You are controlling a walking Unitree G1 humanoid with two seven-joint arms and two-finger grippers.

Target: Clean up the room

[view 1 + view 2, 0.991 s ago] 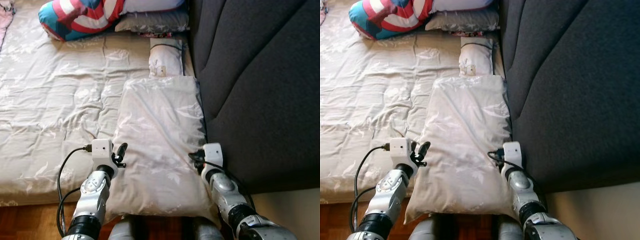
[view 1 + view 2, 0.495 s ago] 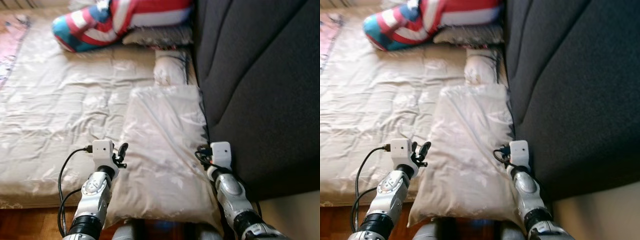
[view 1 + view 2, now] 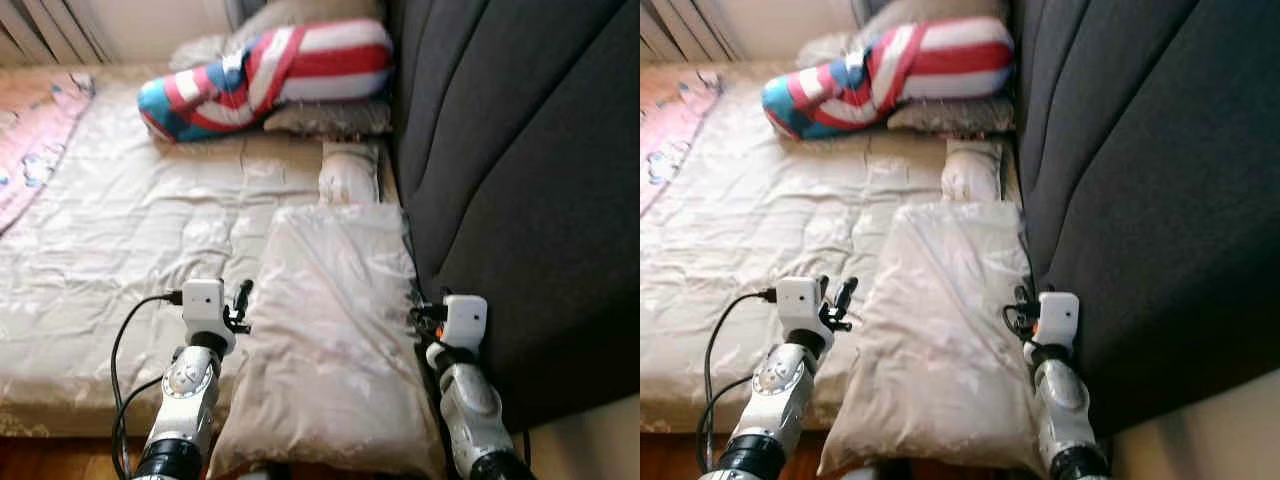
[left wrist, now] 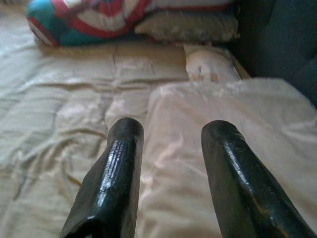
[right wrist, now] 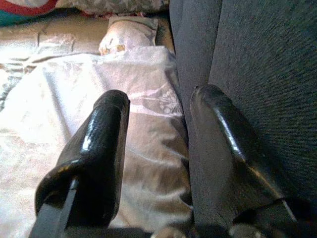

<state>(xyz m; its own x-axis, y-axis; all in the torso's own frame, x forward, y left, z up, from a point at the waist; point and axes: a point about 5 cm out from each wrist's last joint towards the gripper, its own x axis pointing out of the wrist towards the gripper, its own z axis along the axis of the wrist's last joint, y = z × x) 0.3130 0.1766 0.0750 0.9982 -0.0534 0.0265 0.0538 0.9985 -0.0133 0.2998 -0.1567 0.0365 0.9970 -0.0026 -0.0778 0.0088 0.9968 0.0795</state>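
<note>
Between the two grippers: one large beige pillow (image 3: pixel 335 340) on one quilted mattress (image 3: pixel 120 250). Left gripper (image 4: pixel 171 148) and right gripper (image 5: pixel 158 114) both spread, grasping nothing. Beyond the fingertips: one small pillow (image 3: pixel 348 178), one striped bolster (image 3: pixel 270 75); one dark headboard beside the right gripper.

Your two head views look forward and down from above the side of the bed (image 3: pixel 110 250), with the long beige pillow (image 3: pixel 335 330) running straight away from you toward the striped cushion (image 3: pixel 275 75). Both eyes share that pillow, the cushion and the dark headboard panel (image 3: pixel 1140 190) beside the pillow; the right eye sits slightly to the side, so the pillow lands further left in its picture. Your left wrist view looks low along its fingers (image 4: pixel 111 183) over the pillow's near edge toward the cushion. Your right wrist view sits close to the seam where pillow meets panel, its fingers (image 5: pixel 96 148) straddling it.
</note>
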